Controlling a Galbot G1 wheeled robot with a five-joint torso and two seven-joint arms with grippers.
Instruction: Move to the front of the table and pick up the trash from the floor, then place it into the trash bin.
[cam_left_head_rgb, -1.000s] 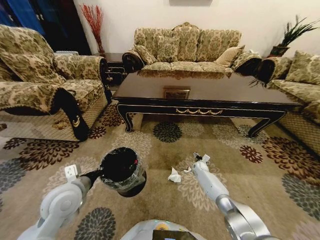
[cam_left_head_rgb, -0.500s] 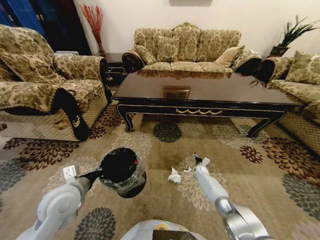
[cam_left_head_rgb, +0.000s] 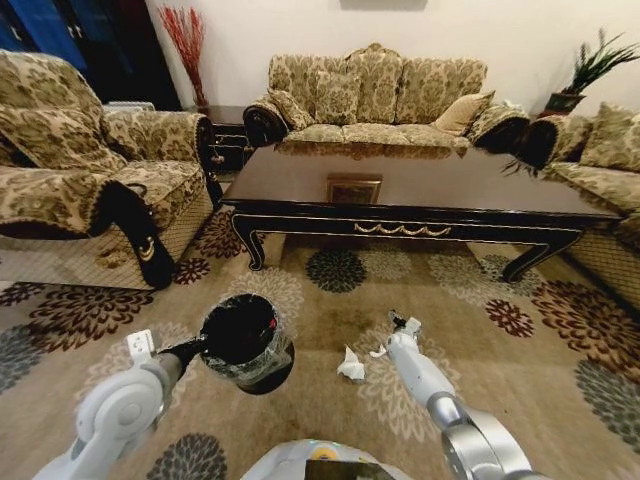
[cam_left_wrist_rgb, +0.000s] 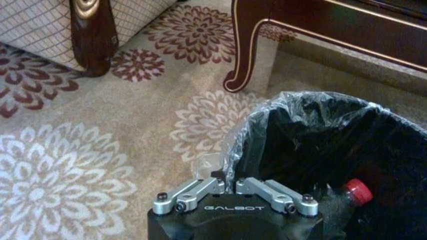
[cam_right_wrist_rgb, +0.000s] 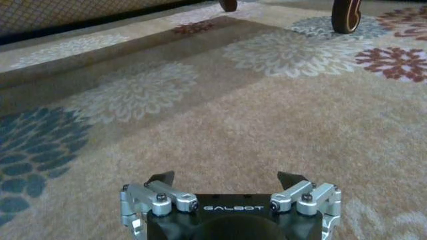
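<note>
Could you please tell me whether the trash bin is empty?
Not empty: inside the trash bin, a red-capped bottle rests against the clear liner.

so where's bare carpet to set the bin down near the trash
Bare carpet lies between the table and the trash, and to the right of the right gripper. It is crowded around the paper wad, between the bin, held by the left gripper, and the right arm.

Glossy dark wood table (cam_left_head_rgb: 420, 185); matt woven carpet floor (cam_left_head_rgb: 330, 310); crinkled shiny clear plastic lining the trash bin (cam_left_head_rgb: 243, 340); crumpled white paper trash (cam_left_head_rgb: 350, 366); brushed-metal fingers (cam_right_wrist_rgb: 160, 180).
</note>
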